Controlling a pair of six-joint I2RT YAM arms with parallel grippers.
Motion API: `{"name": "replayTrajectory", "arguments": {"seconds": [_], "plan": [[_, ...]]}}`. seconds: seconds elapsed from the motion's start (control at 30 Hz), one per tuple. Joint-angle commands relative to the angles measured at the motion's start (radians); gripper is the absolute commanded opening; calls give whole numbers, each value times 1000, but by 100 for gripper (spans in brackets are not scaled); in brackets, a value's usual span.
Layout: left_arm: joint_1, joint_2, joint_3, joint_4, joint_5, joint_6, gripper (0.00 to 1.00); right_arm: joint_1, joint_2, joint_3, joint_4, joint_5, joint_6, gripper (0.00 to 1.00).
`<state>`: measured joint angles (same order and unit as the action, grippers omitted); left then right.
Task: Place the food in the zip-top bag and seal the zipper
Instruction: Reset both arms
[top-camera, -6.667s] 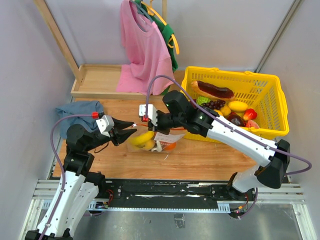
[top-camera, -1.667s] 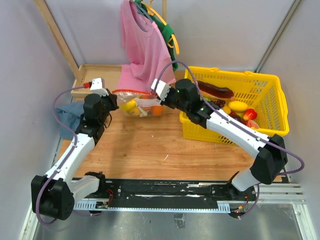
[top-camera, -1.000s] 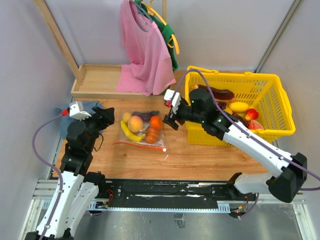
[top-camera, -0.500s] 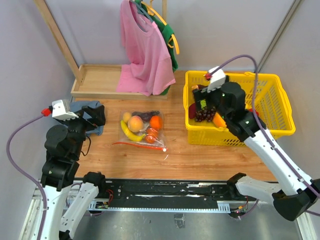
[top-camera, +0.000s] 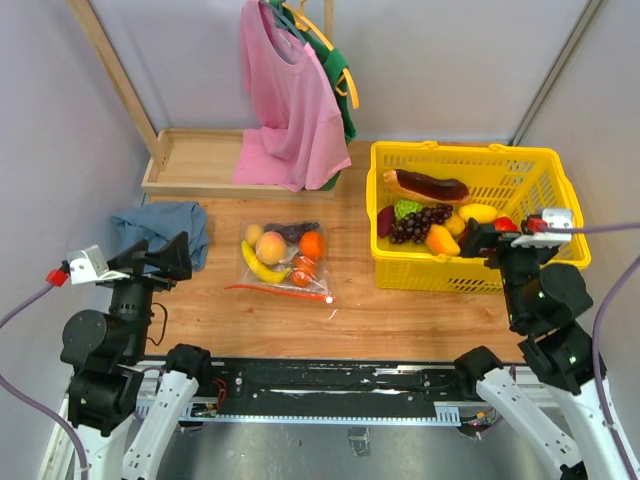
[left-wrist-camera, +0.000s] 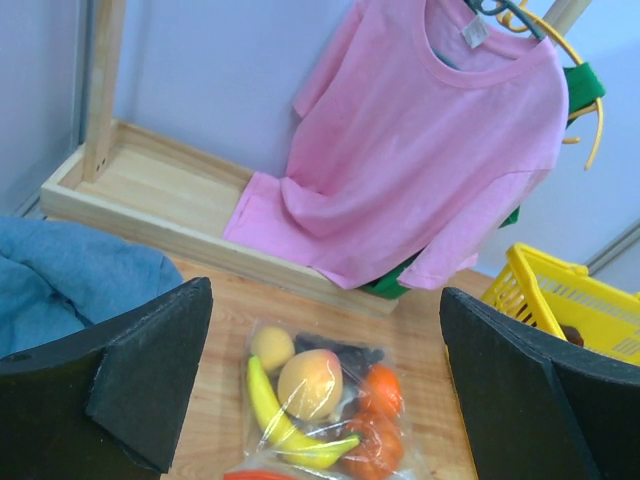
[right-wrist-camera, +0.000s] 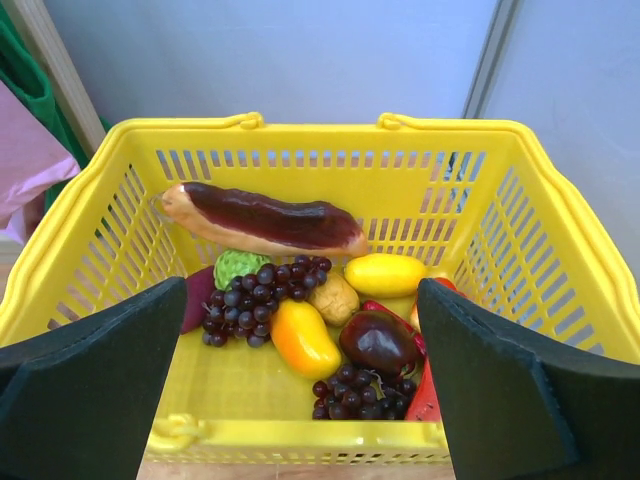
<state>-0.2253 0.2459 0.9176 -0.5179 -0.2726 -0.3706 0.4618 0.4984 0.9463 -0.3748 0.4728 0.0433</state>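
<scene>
The clear zip-top bag (top-camera: 283, 258) lies flat on the wooden table, left of centre. Food shows inside it: a banana (top-camera: 258, 266), a peach (top-camera: 271, 246), an orange (top-camera: 312, 244) and a dark piece. Its red zipper (top-camera: 276, 291) runs along the near edge and ends in a white slider tip (top-camera: 329, 298). My left gripper (top-camera: 180, 257) hangs open at the near left, well clear of the bag; its wrist view looks down on the bag (left-wrist-camera: 312, 386) between wide black fingers (left-wrist-camera: 150, 385). My right gripper (top-camera: 480, 240) is open at the near right, facing the basket, empty.
A yellow mesh basket (top-camera: 470, 150) at the right holds more food: an eclair (right-wrist-camera: 262, 219), grapes (right-wrist-camera: 248, 297), a mango (right-wrist-camera: 303, 339). A blue cloth (top-camera: 160, 222) lies at the left. A wooden tray (top-camera: 195, 160) and a hanging pink shirt (top-camera: 285, 100) stand at the back.
Both grippers let go of the bag, opened wide and drew back toward the near corners. The bag has lain still on the table for the last second.
</scene>
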Motion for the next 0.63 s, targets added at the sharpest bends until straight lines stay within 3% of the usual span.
{"name": "replayTrajectory", "arguments": {"seconds": [0.0, 0.23, 0.6], "plan": [[-5, -50, -82, 76, 28, 9, 99, -12, -128, -110, 109, 6, -42, 98], [-4, -110, -207, 217, 44, -25, 99, -8, -252, -202, 186, 7, -55, 98], [-5, -80, -200, 199, 44, -8, 99, 5, -274, -221, 204, 21, -67, 98]]}}
